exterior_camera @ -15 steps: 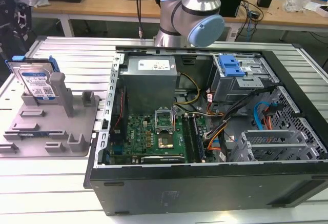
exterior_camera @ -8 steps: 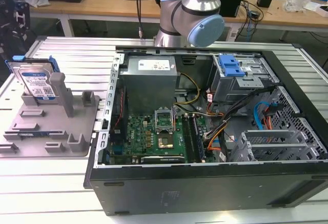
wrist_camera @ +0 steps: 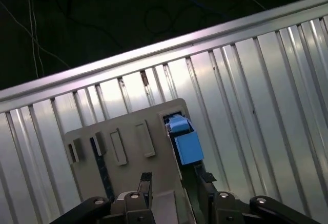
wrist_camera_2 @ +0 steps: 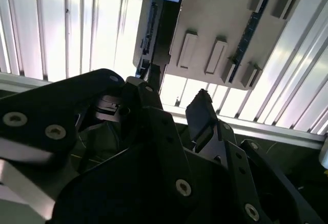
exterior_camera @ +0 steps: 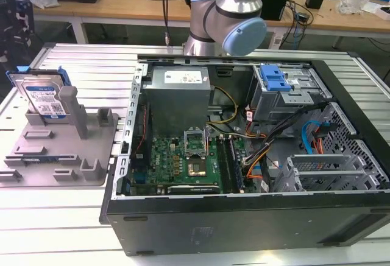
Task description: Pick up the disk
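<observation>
Well, fingers (wrist_camera: 206, 180) spread wide, empty, near the disk (wrist_camera: 184, 144).

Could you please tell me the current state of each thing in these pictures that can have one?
disk: standing on edge in the grey plate, not gripped.
gripper: open, holding nothing.
grey plate: lying flat on the table, holding the disk.
computer case: lying on its side, side panel off, insides exposed.
</observation>
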Controlling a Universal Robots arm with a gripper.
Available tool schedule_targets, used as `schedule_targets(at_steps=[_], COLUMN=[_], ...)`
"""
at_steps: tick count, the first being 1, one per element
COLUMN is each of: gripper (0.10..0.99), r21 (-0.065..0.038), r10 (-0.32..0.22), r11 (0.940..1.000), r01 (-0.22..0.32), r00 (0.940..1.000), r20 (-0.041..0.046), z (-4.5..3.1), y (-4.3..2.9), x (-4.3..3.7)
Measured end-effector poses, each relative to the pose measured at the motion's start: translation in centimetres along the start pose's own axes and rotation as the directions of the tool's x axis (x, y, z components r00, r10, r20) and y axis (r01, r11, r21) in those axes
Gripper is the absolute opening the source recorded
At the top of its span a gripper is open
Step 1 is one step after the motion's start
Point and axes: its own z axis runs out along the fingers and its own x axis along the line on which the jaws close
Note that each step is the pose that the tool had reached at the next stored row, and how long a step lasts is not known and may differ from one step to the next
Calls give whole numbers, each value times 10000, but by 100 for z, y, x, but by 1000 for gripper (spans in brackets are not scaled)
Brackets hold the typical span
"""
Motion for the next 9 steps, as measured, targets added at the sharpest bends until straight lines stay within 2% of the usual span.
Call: schedule_targets(at_steps=[5,9], gripper=[482,482], r21=[15,25], r10=[-627,-1497], r11=[9980,9887], r01=[627,1497], r00=[9980,9887], r20=[-39,-63], z=[-1,-2], y=[9,11], x=[-31,-39])
